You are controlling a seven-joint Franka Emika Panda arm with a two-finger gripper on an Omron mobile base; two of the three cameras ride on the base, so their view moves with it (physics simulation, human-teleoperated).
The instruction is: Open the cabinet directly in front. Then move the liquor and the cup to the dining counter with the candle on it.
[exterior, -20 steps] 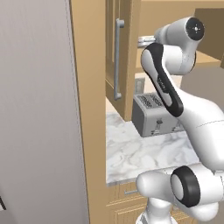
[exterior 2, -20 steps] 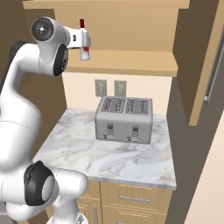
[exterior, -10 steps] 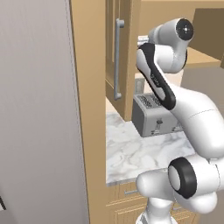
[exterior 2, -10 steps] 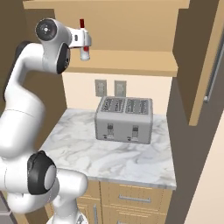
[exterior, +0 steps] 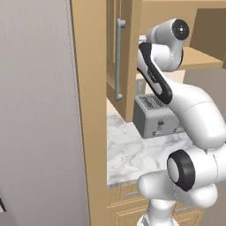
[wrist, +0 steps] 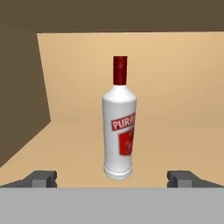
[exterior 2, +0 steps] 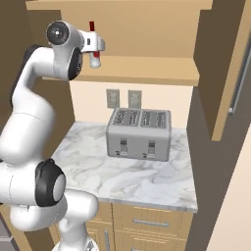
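Note:
The cabinet (exterior 2: 147, 68) stands open, its left door (exterior: 128, 57) and right door (exterior 2: 230, 68) swung outward. On its shelf stands the liquor (wrist: 119, 131), a clear-white bottle with a red cap and red label. My gripper (wrist: 113, 179) faces the bottle straight on with its fingertips (wrist: 41, 178) spread wide to either side, a little short of it and not touching. In the right base view the gripper (exterior 2: 95, 46) sits at the liquor (exterior 2: 95, 61), at the shelf's left end. The cup, the dining counter and the candle are out of view.
A silver toaster (exterior 2: 139, 133) sits on the short marble counter (exterior 2: 147, 181) below the cabinet, under two wall outlets (exterior 2: 123, 98). A tall grey panel (exterior: 39, 110) stands close on the left. The cabinet's dark left wall (wrist: 22, 96) is near the bottle. Drawers (exterior 2: 147, 223) lie under the counter.
The arm's upper joints have shifted slightly toward the cabinet. The bottle stays where it was, and the gripper stays open.

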